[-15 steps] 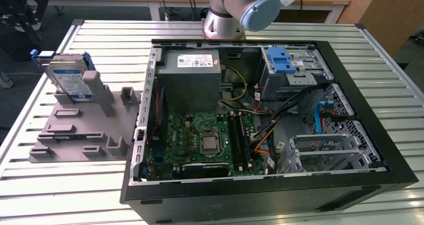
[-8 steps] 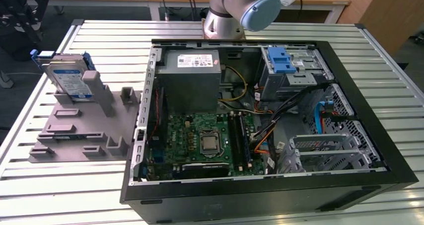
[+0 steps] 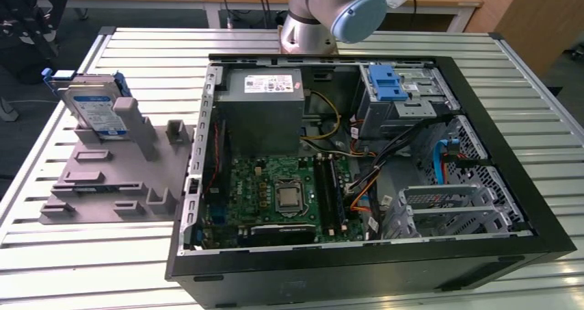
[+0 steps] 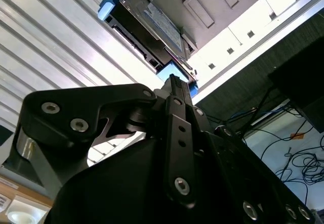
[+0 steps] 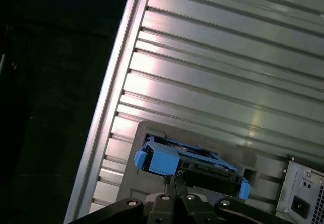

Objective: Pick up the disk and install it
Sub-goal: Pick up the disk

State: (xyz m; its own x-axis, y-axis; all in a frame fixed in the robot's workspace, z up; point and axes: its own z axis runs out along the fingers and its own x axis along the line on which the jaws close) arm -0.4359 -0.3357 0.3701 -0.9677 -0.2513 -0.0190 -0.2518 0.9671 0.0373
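Blue-bracketed disk (image 5: 202, 164) is faced by the gripper (image 5: 170, 181), fingers pressed together; these should likely be parted and centred first.

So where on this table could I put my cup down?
Bare table slats lie at the exterior view's lower left, beside the grey fixture, and between that fixture and the arm base. The open computer case is crowded.

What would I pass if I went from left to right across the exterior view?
disk → big grey metal box → silver cage with a blue latch
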